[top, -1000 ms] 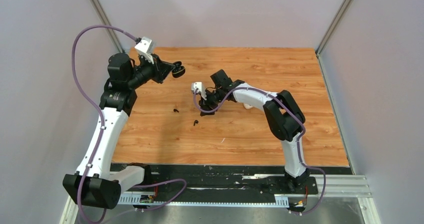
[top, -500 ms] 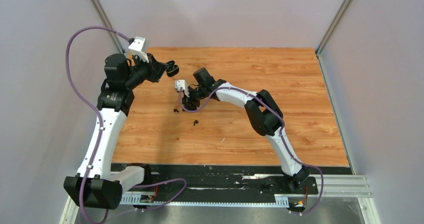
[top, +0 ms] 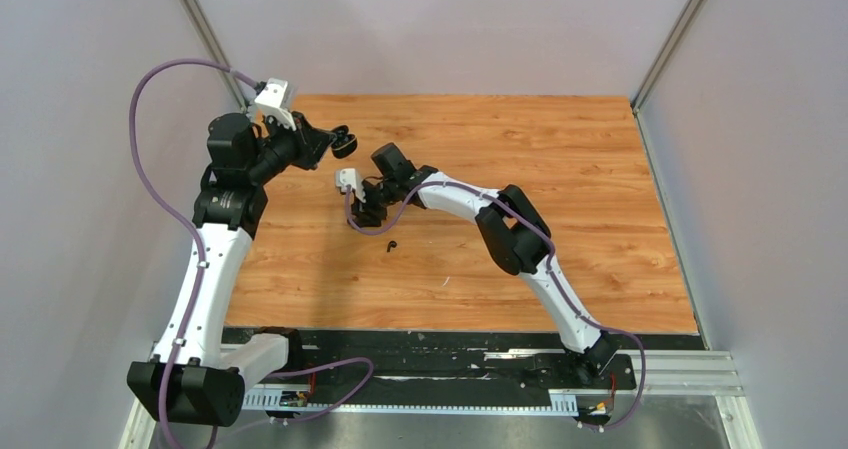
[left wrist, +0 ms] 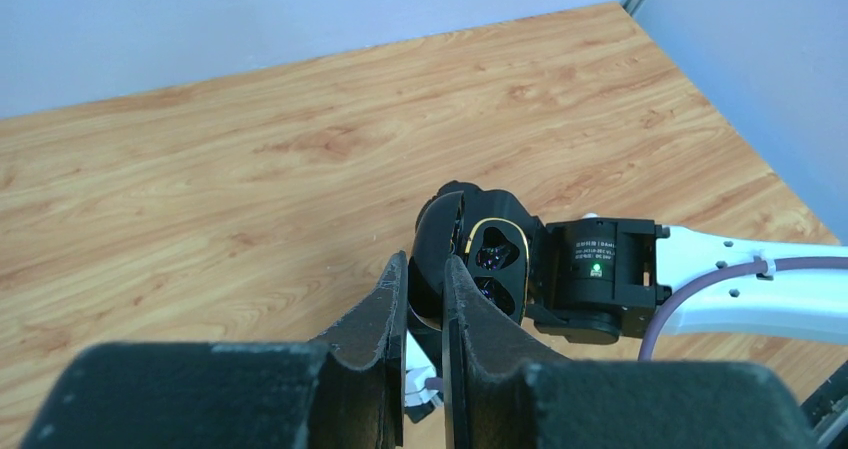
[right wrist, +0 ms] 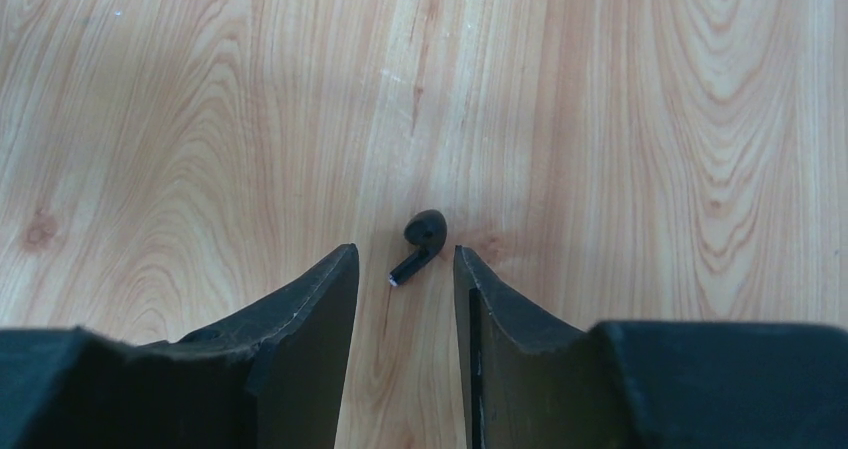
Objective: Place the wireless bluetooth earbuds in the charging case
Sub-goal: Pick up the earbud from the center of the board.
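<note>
Gripping the open charging case (left wrist: 495, 259) is the left end effector (left wrist: 425, 269); near the case, the open right end effector (right wrist: 402, 259) is straddling a loose earbud (right wrist: 425, 231).

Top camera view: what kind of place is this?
Probably a robot lab test booth: white-and-black left arm and right arm bolted by a light wooden tabletop, plain grey walls on three sides.
</note>
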Controlling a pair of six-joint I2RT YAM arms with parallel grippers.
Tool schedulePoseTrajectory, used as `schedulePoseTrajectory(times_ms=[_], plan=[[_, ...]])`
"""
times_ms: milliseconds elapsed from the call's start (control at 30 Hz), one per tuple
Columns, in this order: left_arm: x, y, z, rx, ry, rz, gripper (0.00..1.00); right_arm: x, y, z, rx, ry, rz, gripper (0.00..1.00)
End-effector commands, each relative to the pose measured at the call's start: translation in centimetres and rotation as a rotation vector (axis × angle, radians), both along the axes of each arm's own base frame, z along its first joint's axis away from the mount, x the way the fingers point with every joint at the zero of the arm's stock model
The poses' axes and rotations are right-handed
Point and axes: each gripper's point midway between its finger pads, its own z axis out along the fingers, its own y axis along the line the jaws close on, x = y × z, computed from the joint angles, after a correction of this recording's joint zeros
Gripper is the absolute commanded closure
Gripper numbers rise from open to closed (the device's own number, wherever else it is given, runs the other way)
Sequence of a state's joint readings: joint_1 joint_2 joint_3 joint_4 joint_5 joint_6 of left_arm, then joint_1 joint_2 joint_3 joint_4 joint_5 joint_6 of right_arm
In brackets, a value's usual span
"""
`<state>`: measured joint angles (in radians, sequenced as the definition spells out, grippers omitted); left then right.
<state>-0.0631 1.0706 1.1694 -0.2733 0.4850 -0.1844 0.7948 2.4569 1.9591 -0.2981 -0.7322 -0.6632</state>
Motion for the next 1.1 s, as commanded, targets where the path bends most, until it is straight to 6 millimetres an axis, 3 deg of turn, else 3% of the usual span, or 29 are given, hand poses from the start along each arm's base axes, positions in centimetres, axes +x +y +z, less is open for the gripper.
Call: schedulePoseTrajectory(times_ms=[0, 467, 767, 933, 1067], plan=[[-0.5, 0.1, 0.9, -0.025, -0.022, 0.006, 1.0, 0.8, 1.7, 1.1, 0.051, -0.052, 0.015, 0.59], [-0.2, 0.0, 0.4, -0.03, -0.01, -0.001, 1.0, 1.1, 3.4, 0.1, 0.046, -0.121, 0.03, 0.64], [-0.1, -0.1, 0.3, -0.037, -0.01, -0.007, 1.0, 0.8, 3.4, 0.1, 0.041, -0.127, 0.038, 0.84], [0.2, -0.3, -0.1, -0.038, -0.007, -0.017, 1.0, 1.5, 2.6, 1.8, 0.036, -0.137, -0.018, 0.9], [0.8, -0.4, -0.5, -0.043, -0.013, -0.02, 1.0, 4.4, 0.1, 4.1, 0.01, -0.15, -0.222, 0.92]])
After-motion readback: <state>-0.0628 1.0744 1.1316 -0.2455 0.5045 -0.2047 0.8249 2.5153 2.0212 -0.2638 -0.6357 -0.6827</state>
